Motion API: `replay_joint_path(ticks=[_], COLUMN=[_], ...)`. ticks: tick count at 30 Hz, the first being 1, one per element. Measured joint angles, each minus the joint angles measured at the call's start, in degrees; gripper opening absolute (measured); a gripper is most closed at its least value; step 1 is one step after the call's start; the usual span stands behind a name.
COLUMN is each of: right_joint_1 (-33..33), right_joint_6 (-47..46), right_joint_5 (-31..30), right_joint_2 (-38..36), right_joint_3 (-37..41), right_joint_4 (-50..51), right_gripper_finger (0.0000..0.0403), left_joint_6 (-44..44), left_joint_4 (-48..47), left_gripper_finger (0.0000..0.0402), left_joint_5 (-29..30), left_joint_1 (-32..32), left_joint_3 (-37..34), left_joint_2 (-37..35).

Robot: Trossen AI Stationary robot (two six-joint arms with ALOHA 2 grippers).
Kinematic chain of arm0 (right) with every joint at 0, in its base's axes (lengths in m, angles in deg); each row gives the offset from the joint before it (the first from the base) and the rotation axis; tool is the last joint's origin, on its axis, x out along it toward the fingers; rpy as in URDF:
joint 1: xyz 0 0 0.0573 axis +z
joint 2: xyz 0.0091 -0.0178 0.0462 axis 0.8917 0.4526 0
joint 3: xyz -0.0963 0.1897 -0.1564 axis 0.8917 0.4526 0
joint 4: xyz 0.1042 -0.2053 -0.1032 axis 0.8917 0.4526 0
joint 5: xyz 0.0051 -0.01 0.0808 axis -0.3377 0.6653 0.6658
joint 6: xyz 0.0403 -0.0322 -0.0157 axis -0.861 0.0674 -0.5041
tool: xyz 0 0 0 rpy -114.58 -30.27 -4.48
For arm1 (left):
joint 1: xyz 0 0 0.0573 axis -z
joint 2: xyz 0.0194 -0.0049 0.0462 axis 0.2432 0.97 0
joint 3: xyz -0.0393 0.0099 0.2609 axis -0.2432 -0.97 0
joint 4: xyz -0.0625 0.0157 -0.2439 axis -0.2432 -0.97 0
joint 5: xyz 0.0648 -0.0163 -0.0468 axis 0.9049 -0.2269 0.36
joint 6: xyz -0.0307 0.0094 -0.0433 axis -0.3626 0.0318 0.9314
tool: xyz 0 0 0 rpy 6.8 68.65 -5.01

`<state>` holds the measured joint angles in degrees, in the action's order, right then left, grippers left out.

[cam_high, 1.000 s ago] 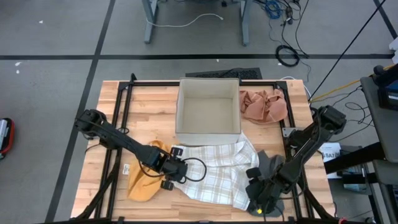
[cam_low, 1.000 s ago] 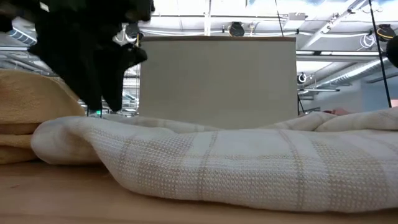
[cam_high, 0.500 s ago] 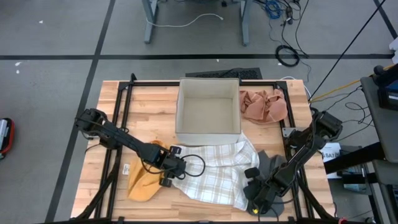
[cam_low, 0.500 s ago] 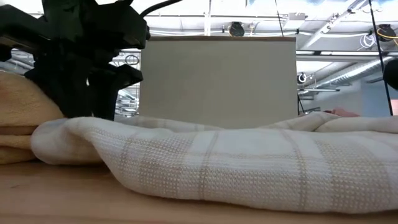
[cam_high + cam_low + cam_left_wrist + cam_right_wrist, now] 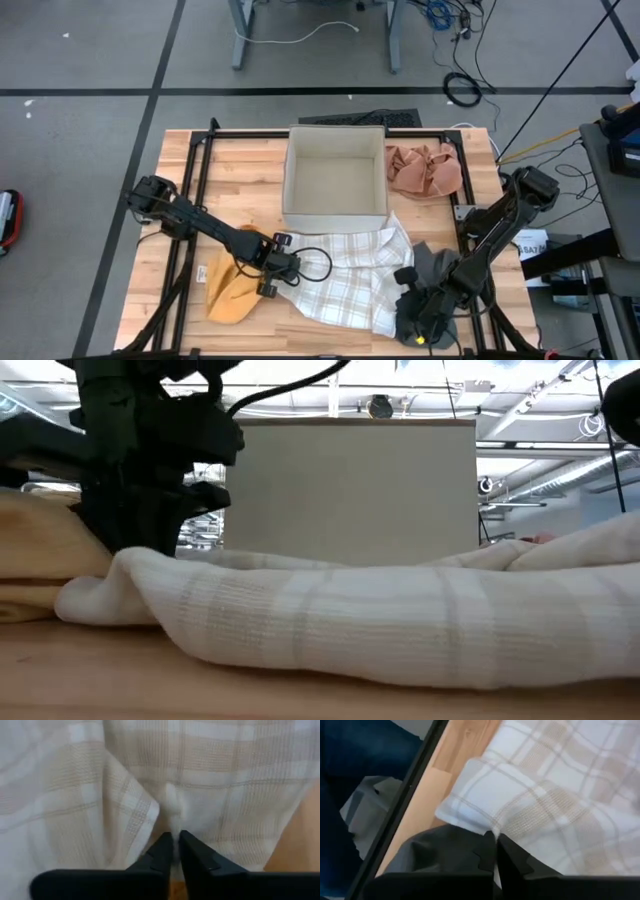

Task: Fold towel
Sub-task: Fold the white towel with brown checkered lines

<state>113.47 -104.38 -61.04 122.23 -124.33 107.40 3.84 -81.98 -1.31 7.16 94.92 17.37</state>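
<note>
Low over the table, both tools pinch the plaid towel.

The towel is white with a beige plaid of wide bands and thin lines, and it lies on a pale wood surface of light plank strips. The cloth beside it is mustard yellow, another cloth is salmon pink, a third is dark grey, and the box is off-white. Both arms are black.
</note>
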Motion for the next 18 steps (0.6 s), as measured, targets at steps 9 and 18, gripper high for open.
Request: replay_joint_path(ticks=[9,18], right_joint_1=[1.19,4.08], right_joint_6=[-0.04,1.10], right_joint_5=[0.07,0.02], right_joint_2=[-5.10,-17.63], right_joint_3=[0.00,0.00], right_joint_4=[1.78,6.08], right_gripper_finger=[0.0000,0.0000], left_joint_6=[-3.16,-3.00], left_joint_4=[-3.52,-26.57], left_gripper_finger=[0.0003,0.0001], left_joint_5=[0.37,8.68], left_joint_1=[-0.13,2.17], left_joint_3=[6.11,23.10], left_joint_2=[-1.74,-3.48])
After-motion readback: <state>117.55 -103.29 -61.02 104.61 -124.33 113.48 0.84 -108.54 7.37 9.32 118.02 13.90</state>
